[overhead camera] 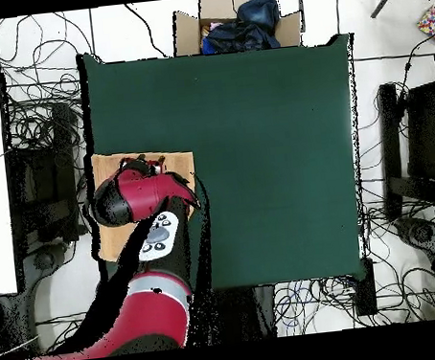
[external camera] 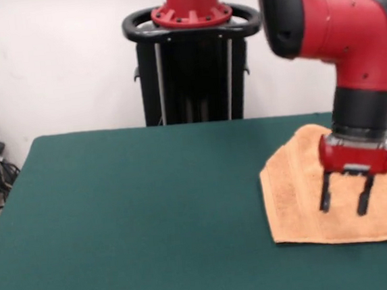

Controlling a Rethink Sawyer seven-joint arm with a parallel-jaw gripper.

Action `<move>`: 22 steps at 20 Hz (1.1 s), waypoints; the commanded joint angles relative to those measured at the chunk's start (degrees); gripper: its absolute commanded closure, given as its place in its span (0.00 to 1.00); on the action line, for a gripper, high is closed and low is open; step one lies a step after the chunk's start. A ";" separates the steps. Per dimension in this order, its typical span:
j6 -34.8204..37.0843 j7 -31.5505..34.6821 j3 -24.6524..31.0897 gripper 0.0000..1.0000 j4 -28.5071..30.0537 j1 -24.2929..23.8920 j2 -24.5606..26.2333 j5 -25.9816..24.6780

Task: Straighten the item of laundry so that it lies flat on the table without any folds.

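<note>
The orange-tan towel (external camera: 293,197) lies on the dark green table (external camera: 152,210) at the right side of the front view, and its right part runs out of the picture. Its far left edge runs at a slant and a woven band shows near its left edge. My gripper (external camera: 347,201) hangs slightly tilted over the towel's middle, open and empty, its black fingertips (external camera: 326,201) just above or at the cloth. In the overhead view the towel (overhead camera: 176,165) sits at the left edge of the table (overhead camera: 275,143), mostly covered by my red arm (overhead camera: 137,198).
The black pedestal (external camera: 194,70) stands behind the table's far edge. In the overhead view a cardboard box (overhead camera: 238,22) with dark clothes sits beyond the table's top edge, and cables (overhead camera: 37,120) lie on the floor to the left.
</note>
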 commanded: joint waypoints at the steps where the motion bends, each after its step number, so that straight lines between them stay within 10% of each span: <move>1: 4.00 10.29 -4.63 0.00 -4.95 0.20 5.62 4.49; 14: 30.85 6.50 1.66 0.00 -7.85 -4.66 1.53 7.20; 22: 28.78 2.83 8.18 0.00 -7.86 -9.25 4.62 5.79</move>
